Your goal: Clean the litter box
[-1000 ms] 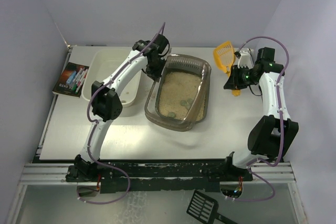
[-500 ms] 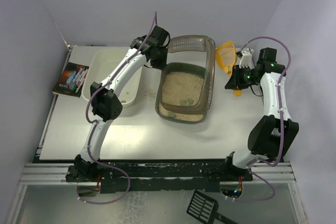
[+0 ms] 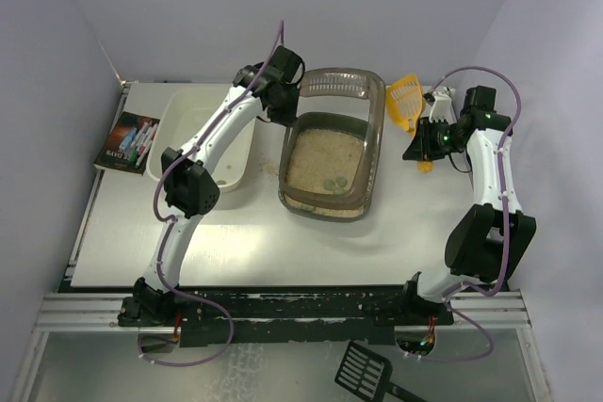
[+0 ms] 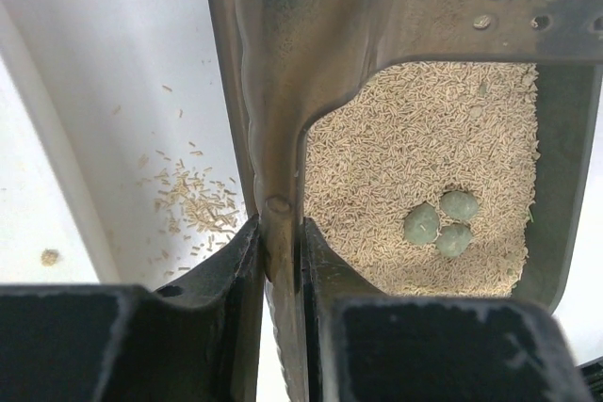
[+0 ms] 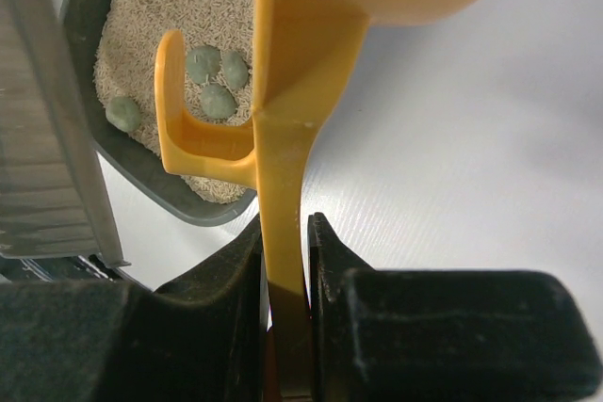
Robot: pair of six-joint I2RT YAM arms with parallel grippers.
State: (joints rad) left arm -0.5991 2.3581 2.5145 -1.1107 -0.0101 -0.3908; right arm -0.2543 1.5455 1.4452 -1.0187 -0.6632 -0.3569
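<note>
Litter box: the litter box (image 3: 344, 82) sits mid-surface, with its separate rim frame lifted and tilted above it, the tray flat on the surface as far as I can judge
Left tool: the left tool (image 4: 280, 237) is clamped on the box's rim at the 11 o'clock corner, one finger on each side of the wall
Right tool: the right tool (image 5: 283, 233) is closed on the handle of the yellow scoop (image 3: 403, 99), held at 2 o'clock of the box and apart from it
Load: the litter (image 4: 377, 138) is spread across the tray floor, with three grey-green lumps (image 4: 438, 223) on top in my left wrist view
Handling: I take the box for thin, fairly stiff plastic with a smooth rim; loose grain will slide and shift the weight, so a one-corner pinch may twist or slip
Where to hold: the rim wall, deep in the fingers, close to a corner where the plastic looks stiffest
Surface: white and matte, with a few stray grains (image 4: 198, 204) just beside the box's left wall
Neighbours: a white tub (image 3: 184, 124) at 9 o'clock of the box, a book (image 3: 125, 141) beyond it at the edge
Room: plain pale walls on three sides; a black scoop (image 3: 363, 374) lies below the near rail at 6 o'clock
</note>
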